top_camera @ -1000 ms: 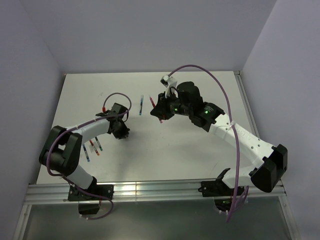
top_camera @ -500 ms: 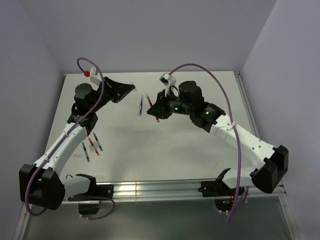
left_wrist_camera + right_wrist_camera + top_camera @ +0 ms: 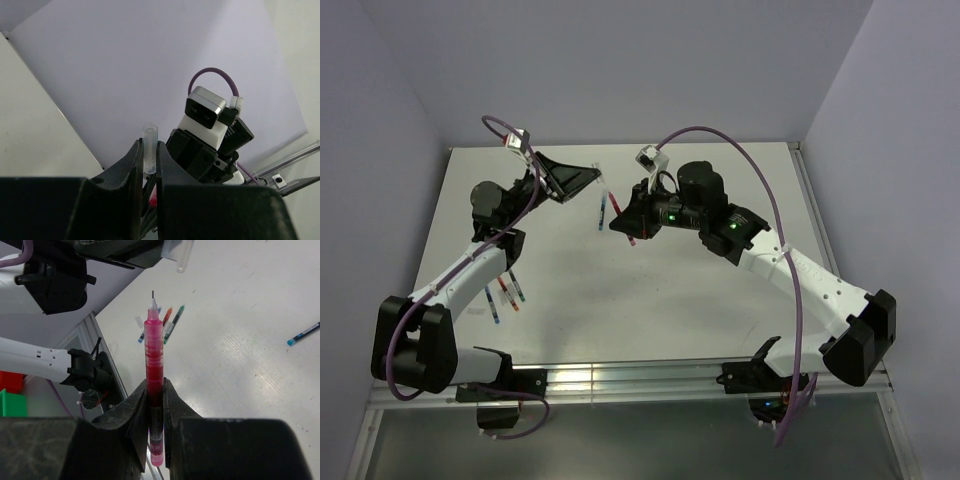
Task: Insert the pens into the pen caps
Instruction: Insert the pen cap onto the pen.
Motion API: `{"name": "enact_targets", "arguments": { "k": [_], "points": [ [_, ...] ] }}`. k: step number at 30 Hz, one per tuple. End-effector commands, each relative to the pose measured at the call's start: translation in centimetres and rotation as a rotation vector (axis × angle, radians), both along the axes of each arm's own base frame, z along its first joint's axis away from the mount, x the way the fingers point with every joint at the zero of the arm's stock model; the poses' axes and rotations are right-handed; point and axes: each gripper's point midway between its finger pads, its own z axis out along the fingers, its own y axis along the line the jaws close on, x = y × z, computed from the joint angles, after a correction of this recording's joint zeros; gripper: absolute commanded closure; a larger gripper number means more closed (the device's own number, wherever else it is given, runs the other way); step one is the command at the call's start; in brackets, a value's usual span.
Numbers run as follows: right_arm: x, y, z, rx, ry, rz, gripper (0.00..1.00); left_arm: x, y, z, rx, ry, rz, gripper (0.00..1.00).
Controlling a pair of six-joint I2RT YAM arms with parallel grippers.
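My right gripper (image 3: pixel 155 390) is shut on a red pen (image 3: pixel 154 355), its thin tip pointing away from the wrist toward the left arm. In the top view that gripper (image 3: pixel 623 224) holds the red pen (image 3: pixel 632 237) above the table. My left gripper (image 3: pixel 148 156) is shut on a clear pen cap (image 3: pixel 149 145), open end outward; in the top view it (image 3: pixel 592 172) is raised, and the cap (image 3: pixel 600 174) is a short way from the red pen's tip. The cap also shows at the top of the right wrist view (image 3: pixel 184 257).
Three pens, red (image 3: pixel 502 290), green (image 3: pixel 517 286) and blue (image 3: pixel 492 305), lie on the table at the left. A blue pen (image 3: pixel 603 213) lies between the grippers; it also shows in the right wrist view (image 3: pixel 303 333). Purple walls enclose the table.
My left arm rose from the table and swung up toward the right gripper with the cap. My right gripper shifted slightly left with the red pen.
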Motion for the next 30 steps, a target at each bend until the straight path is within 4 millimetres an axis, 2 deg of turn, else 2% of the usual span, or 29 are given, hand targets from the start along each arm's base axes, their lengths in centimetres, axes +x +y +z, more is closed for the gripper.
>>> {"name": "enact_targets", "arguments": {
  "k": [1,5,30],
  "points": [
    [-0.1,0.6,1.6,0.041,-0.033,0.018,1.00,-1.6,0.1,2.4,-0.017,-0.154,-0.035,1.00],
    [0.2,0.6,1.2,0.029,-0.027,0.002,1.00,-1.6,0.1,2.2,-0.023,-0.161,-0.038,1.00],
    [1.0,0.6,1.6,0.027,-0.022,-0.024,1.00,-1.3,-1.4,0.5,0.037,-0.138,-0.046,1.00]
  ]
}}
